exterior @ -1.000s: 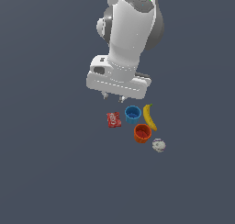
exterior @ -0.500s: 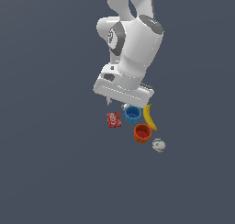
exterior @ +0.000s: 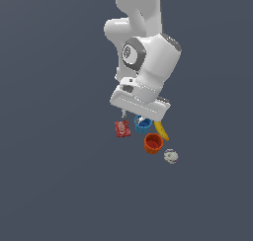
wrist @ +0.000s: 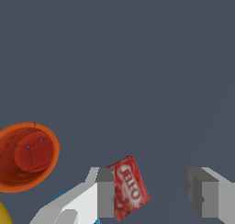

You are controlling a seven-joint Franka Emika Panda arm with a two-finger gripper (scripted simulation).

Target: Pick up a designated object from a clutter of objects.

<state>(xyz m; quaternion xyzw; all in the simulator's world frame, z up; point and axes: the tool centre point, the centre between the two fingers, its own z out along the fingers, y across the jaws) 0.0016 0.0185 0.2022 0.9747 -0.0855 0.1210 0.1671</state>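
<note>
- The Panda arm point(exterior: 146, 62) comes down from the top of the exterior view, and its white wrist block hangs right over the clutter. It has dropped a good deal since a second ago and now covers more of the items than it did.
- The gripper point(wrist: 153, 193) stands wide open in the wrist view, with a broad gap between its two fingers point(wrist: 104, 193) and nothing held in that gap. In the exterior view the gripper point(exterior: 140, 117) is mostly hidden under the wrist block.
- The counter point(exterior: 59, 185) is a plain dark grey surface that carries all the items.
- The orange-red cup point(exterior: 153, 143) stands upright and open-mouthed, just past the blue cup on the side away from the arm. In the wrist view the orange-red cup point(wrist: 25, 156) shows its inside.
- The blue cup point(exterior: 142, 123) sits at the edge of the wrist block, between the red packet and the banana. One finger reaches down at or into its mouth; whether it touches the rim I cannot tell. In the wrist view only a sliver of the blue cup point(wrist: 64, 194) shows behind that finger.
- The banana point(exterior: 162, 130) lies beside the blue cup, toward the exterior view's right, partly hidden by the arm.
- The red packet point(exterior: 122, 128) lies flat toward the exterior view's left of the blue cup. In the wrist view the red packet point(wrist: 130, 187) sits just by one finger.
- The whitish lump point(exterior: 171, 156) lies near the orange-red cup, apart from the gripper.
- None of the items has shifted from the earlier frames.
</note>
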